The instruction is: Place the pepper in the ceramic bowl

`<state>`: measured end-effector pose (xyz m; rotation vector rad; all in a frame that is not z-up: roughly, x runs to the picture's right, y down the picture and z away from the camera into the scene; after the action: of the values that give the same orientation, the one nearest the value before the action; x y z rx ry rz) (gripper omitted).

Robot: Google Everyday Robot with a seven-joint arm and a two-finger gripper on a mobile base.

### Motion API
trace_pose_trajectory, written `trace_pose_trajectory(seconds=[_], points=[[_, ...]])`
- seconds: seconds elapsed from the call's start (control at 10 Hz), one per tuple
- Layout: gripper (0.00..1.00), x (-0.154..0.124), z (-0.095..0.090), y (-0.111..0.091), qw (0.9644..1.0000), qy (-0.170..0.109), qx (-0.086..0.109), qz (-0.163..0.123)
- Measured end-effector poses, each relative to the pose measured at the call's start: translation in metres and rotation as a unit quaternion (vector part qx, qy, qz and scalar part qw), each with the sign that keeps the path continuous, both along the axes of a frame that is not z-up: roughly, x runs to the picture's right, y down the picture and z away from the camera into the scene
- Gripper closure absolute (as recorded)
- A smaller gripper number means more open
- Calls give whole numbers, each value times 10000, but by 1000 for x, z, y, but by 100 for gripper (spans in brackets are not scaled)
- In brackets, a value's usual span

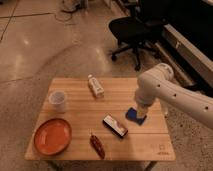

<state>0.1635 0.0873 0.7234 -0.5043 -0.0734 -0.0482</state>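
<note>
The pepper (97, 145), small, slender and dark red, lies on the wooden table (75, 112) near its front edge, middle. The ceramic bowl (52, 136), a wide shallow orange-red dish, sits at the front left corner, to the left of the pepper. My gripper (139, 116) hangs from the white arm (165, 92) over the right part of the table, high above a blue object (135, 115), well to the right of the pepper.
A small white cup (58, 100) stands at the table's left. A small white bottle (95, 86) lies at the back middle. A black rectangular box (115, 126) lies between the pepper and the gripper. A black office chair (132, 30) stands behind the table.
</note>
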Motion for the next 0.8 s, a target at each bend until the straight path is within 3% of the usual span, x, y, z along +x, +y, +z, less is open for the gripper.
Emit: trace_pose_trajectory(seconds=[0.4, 0.8], points=[[35, 0, 0, 3, 10000, 7, -16, -18], [35, -4, 0, 35, 9996, 190, -179, -140]])
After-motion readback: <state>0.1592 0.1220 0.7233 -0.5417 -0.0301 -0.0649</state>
